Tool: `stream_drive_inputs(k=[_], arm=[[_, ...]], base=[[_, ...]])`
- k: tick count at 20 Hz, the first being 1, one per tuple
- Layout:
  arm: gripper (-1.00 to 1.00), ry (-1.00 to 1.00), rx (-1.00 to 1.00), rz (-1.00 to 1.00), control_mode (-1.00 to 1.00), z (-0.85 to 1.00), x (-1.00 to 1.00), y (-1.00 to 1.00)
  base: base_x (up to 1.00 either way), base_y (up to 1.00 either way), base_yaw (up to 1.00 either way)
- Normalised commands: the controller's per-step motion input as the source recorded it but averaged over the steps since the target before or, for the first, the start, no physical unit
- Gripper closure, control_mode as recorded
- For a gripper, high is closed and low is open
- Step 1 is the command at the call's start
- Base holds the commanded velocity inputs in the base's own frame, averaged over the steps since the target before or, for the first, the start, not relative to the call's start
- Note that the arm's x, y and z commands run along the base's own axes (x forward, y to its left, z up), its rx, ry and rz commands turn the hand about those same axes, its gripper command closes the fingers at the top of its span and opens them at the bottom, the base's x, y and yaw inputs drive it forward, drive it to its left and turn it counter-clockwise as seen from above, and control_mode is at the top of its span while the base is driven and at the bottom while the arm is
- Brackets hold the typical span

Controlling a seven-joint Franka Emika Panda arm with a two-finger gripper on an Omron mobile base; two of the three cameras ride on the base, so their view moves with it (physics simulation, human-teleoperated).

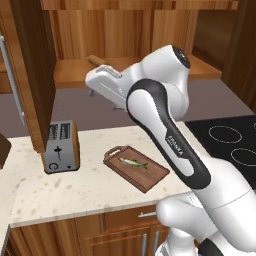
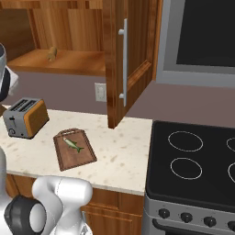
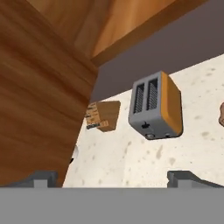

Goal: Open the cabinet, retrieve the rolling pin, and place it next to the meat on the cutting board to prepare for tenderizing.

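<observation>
One rolling pin (image 1: 96,60) lies inside the open cabinet (image 2: 125,59). One meat (image 1: 134,163) rests on the single cutting board (image 1: 150,179), beside one toaster (image 1: 61,146). The gripper (image 3: 113,178) fingers are spread wide, holding nothing.

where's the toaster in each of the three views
Left base view: the toaster stands at left centre on the counter, below the open cabinet door.
Right base view: at the far left edge, left of the cutting board.
Hand view: right of centre, seen tilted, slots facing the camera.
Shared landmark: the speckled counter it stands on; the cutting board lies beside it in both base views.
</observation>
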Motion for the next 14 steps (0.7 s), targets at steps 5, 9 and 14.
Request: stream_drive_inputs(k=[5,9,14], arm=[[-1.00,-0.09,-0.24,0.00,-1.00,0.10,0.09,-0.42],[-1.00,-0.10,-0.20,0.00,-1.00,0.11,0.23,-0.37],[-1.00,-0.13,-0.19,0.00,-1.00,0.17,0.26,-0.33]], base=[[0.00,0.00,0.00],[0.00,0.00,0.00],[0.00,0.00,0.00]])
